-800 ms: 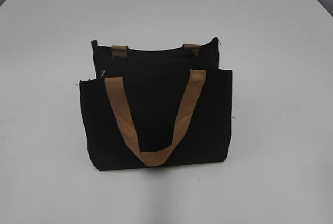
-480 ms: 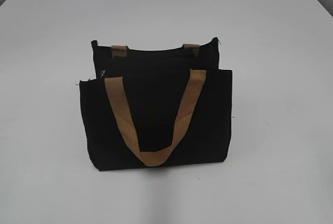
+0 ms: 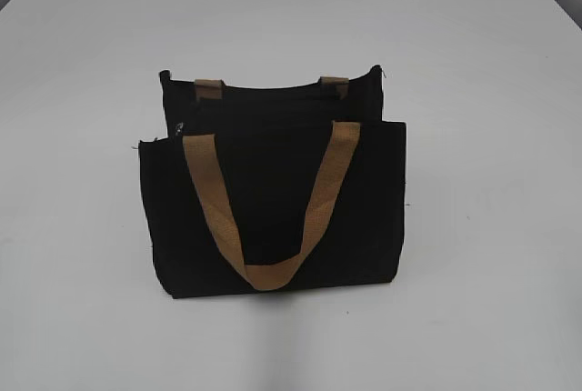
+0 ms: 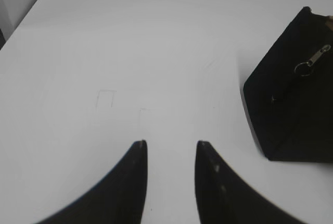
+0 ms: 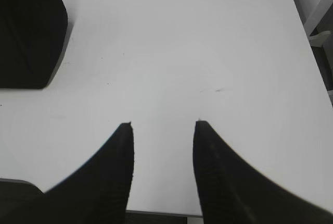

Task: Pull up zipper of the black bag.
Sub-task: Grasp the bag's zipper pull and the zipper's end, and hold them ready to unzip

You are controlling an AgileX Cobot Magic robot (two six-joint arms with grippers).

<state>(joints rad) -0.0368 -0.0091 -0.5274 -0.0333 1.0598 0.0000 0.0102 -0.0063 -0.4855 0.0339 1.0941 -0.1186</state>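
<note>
— On the white table [image 3: 491,318], what does the exterior view give?
— Only the black bag [image 3: 273,218], upright, soft fabric, a tan webbing strap [image 3: 273,268] looping down its front. No arms.
— And the wrists?
— Left gripper [image 4: 170,148]: curved dark fingers apart, holding nothing, the bag's corner to its right, silver zipper [image 4: 315,59] pull on a small ring. Right gripper [image 5: 162,127]: spread, empty, bag at upper left.

White table [image 3: 491,227] with faint marks; pale object [image 5: 318,37] past its edge.
</note>
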